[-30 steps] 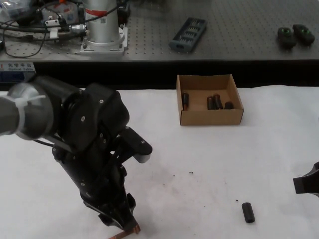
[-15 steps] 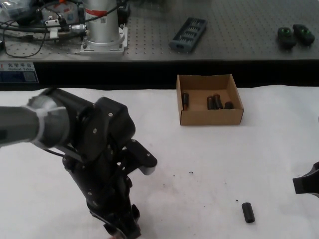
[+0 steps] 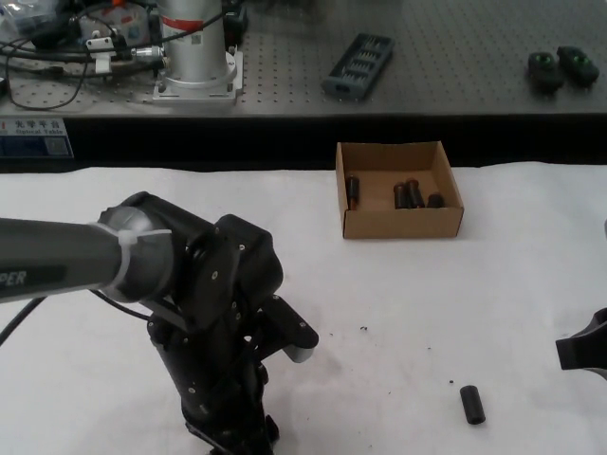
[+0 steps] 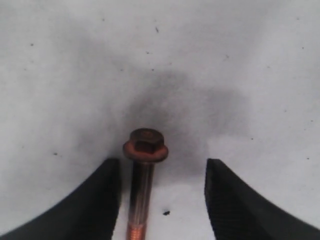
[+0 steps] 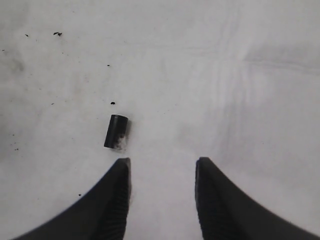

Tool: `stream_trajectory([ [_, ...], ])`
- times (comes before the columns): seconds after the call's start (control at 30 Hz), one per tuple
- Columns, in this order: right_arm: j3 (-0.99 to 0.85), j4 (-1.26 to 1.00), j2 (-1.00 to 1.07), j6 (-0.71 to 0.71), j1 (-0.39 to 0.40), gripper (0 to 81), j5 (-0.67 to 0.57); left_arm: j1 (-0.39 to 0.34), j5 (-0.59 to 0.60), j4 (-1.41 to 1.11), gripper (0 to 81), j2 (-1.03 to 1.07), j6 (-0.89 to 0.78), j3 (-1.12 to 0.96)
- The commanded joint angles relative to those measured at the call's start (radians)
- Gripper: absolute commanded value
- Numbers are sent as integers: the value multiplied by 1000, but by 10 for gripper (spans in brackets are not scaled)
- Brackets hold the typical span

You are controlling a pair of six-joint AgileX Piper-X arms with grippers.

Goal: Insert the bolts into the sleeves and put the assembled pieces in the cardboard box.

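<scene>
L claw point(image 4: 162, 172) fingers apart, copper bolt point(image 4: 142, 185) lying on white tabletop point(image 4: 240, 60) btwn them, just beside one finger. R claw point(image 5: 161, 165) also apart, black sleeve point(image 5: 116, 131) on tabletop near it; cardboard box point(image 3: 403, 226) w/ dark pieces point(image 3: 410, 195) well apart.

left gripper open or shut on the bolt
Open: the fingers stand apart, with the bolt lying flat between them.

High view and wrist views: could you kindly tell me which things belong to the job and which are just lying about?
Job: bolt, inside the open left gripper; loose sleeve; cardboard box with dark pieces inside; right gripper.
Lying about: blue rack, two black-and-green parts, metal post, cables.
</scene>
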Motion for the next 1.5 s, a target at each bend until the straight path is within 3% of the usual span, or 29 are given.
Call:
stream_trajectory([
  [0.0,-3,-3,-8,-7,-6,314,-19,-4,-50,-4,300,37,-32,7],
  [0.27,-3,-3,-8,2,-6,314,-19,-4,-107,14,6,37,-68,7],
  [0.43,-3,-3,-8,41,-6,314,-50,-2,-103,8,6,37,-219,7],
  [0.57,-3,-3,3,133,-4,314,-125,3,20,-54,6,6,-341,7],
  [0.8,-3,-14,114,222,-1,314,-123,3,154,-448,6,-198,-681,67],
  [1.07,-69,-30,309,223,5,314,-128,8,86,-784,6,-453,-1009,189],
  [1.47,-210,-28,560,223,149,314,-55,139,107,-817,6,-572,-1204,205],
])
